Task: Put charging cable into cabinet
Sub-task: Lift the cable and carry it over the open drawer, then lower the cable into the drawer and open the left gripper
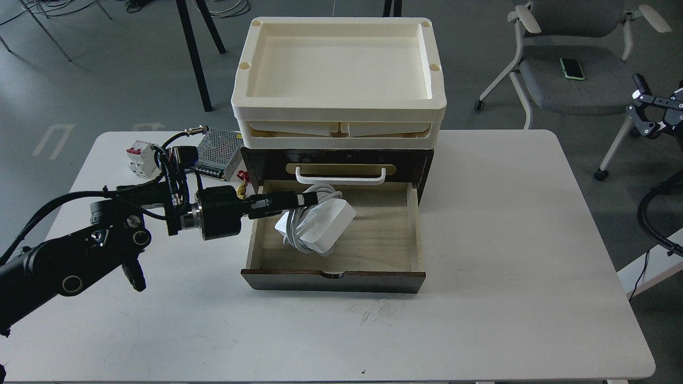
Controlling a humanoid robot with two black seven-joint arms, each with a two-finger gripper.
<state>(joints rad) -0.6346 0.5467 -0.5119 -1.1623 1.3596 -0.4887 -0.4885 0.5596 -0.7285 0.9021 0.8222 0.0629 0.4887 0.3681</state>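
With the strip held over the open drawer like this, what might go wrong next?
The charging cable hangs tilted over the open drawer, gripped by the left gripper at its cord loops. A loop may snag the fingers on withdrawal and drag it out. Left propped up, it may catch under the closed upper drawer on closing.

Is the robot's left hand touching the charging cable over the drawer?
Touching. The head view shows the left hand gripping the charging cable's cord over the open drawer.
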